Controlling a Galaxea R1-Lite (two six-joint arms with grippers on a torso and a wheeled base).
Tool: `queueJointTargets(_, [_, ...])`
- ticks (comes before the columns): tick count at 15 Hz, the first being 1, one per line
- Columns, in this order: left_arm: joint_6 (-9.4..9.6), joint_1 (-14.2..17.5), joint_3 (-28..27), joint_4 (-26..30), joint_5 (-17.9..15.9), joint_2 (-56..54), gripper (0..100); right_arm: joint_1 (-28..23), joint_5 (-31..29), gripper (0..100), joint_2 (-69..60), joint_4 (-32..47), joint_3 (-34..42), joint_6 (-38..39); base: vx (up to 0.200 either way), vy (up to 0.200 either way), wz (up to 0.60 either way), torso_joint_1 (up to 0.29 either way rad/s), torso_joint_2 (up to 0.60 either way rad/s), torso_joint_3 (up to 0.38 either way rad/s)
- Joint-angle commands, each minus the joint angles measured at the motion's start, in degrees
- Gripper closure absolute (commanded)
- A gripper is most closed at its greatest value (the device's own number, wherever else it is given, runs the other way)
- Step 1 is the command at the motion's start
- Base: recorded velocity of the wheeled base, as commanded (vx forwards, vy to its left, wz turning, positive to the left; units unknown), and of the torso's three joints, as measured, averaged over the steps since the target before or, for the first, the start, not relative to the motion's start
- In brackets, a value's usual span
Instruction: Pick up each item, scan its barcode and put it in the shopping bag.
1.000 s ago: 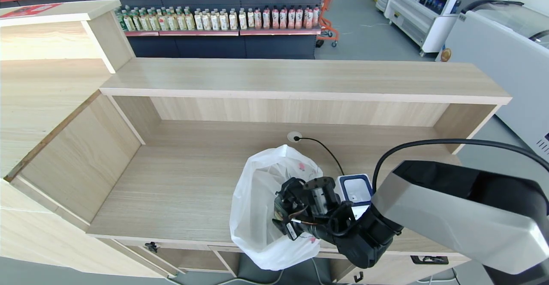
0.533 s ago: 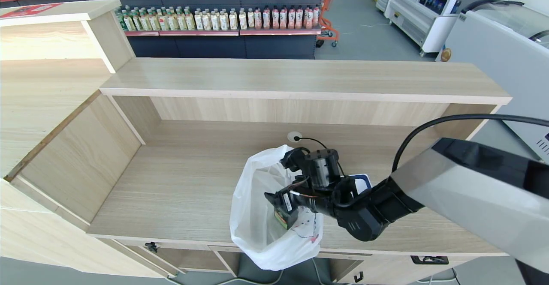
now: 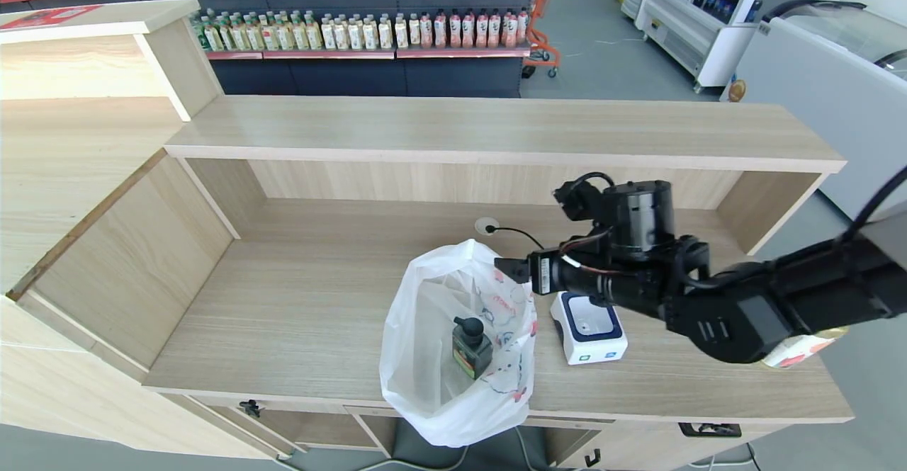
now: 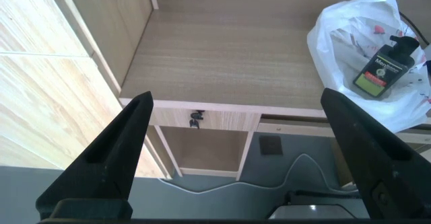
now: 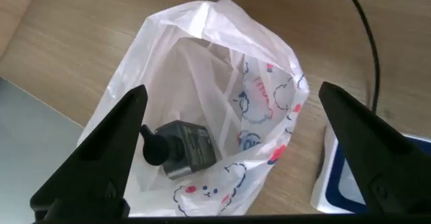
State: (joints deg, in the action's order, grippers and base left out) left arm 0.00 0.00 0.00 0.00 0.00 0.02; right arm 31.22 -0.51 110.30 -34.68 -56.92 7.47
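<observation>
The white shopping bag point(image 3: 432, 358) stands open at the counter's front edge. A dark pump bottle point(image 3: 471, 347) sits inside it, seen too in the right wrist view point(image 5: 182, 153) and the left wrist view point(image 4: 385, 69). My right gripper point(image 3: 511, 270) hangs open and empty above the bag's right rim; in its own view the right gripper point(image 5: 232, 89) spreads wide over the bag point(image 5: 222, 69). My left gripper point(image 4: 236, 96) is open and empty, off the counter's front edge, to the left of the bag point(image 4: 343, 35).
A white and blue scanner point(image 3: 588, 326) lies just right of the bag, its cable running to a hole point(image 3: 487, 227) in the counter. A pale packet with red print point(image 3: 797, 349) peeks out under my right arm. A raised wooden ledge point(image 3: 496, 131) borders the back.
My right gripper let go of the pump bottle inside the bag, then rose out and drew back to the right. The bottle stays in the bag.
</observation>
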Motion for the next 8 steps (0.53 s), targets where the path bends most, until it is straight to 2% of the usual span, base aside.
queueJointTargets(1, [0.0,0.0,0.0,0.0,0.0,0.0,0,-7.8,0.1,0,-20.4,2.4,12.8,-2.1,0.0,0.0,0.0,0.0,0.0,0.0])
queueJointTargets(3, [0.0,0.0,0.0,0.0,0.0,0.0,0,-13.6,0.0,0,-35.0,9.5,20.9,-7.6,0.0,0.0,0.0,0.0,0.0,0.0])
queueJointTargets(6, [0.0,0.0,0.0,0.0,0.0,0.0,0,-16.8,0.3,0,-51.5,22.3,26.5,-7.5,0.0,0.0,0.0,0.0,0.0,0.0])
queueJointTargets(8, [-0.09,0.0,0.0,0.0,0.0,0.0,0,-17.1,0.7,0,-58.3,29.0,27.7,-7.4,0.0,0.0,0.0,0.0,0.0,0.0])
